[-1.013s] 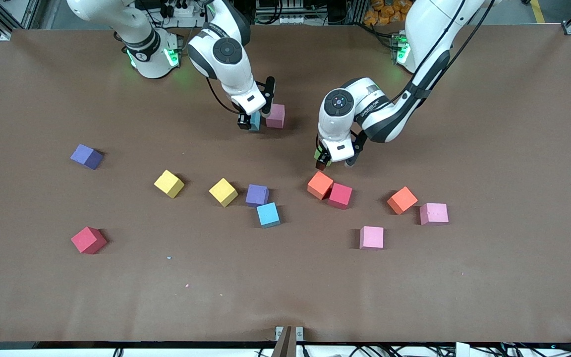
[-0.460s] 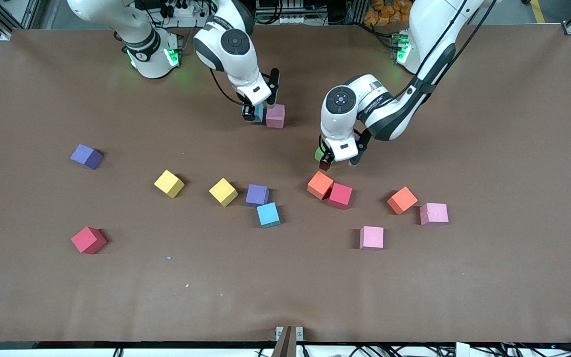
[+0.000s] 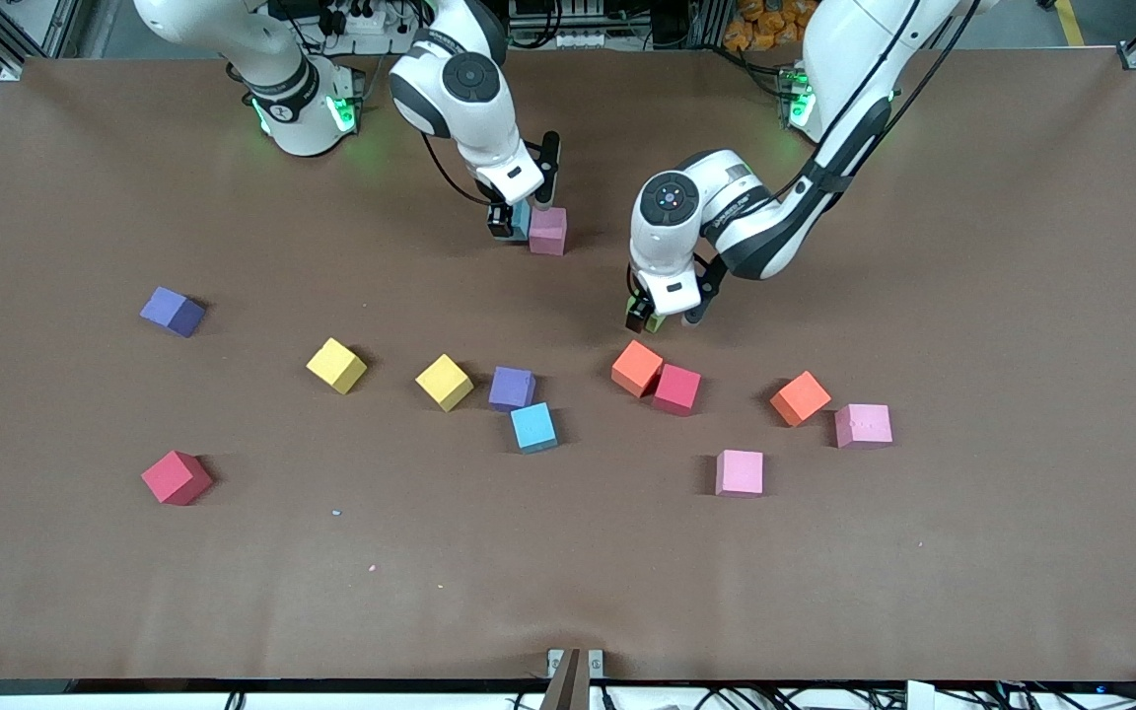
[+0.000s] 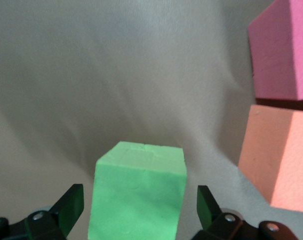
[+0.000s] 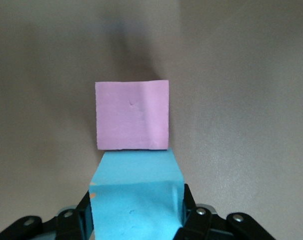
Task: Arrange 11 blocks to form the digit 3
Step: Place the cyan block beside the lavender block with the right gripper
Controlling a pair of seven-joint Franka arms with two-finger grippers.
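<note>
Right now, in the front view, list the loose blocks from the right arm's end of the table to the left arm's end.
yellow block → second yellow block → orange block → red block → pink block → second orange block → second pink block. Overlapping pairs skipped.

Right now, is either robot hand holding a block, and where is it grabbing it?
The right end effector pinches a light blue block by two side faces. The left end effector stands open around a green block, not gripping.

Two white arms, glossy rounded shells, black bands at joints. Green lights glow at both bases. Dark round caps on elbows. Black cables trail along each. Black jaws, small silver screws showing.
</note>
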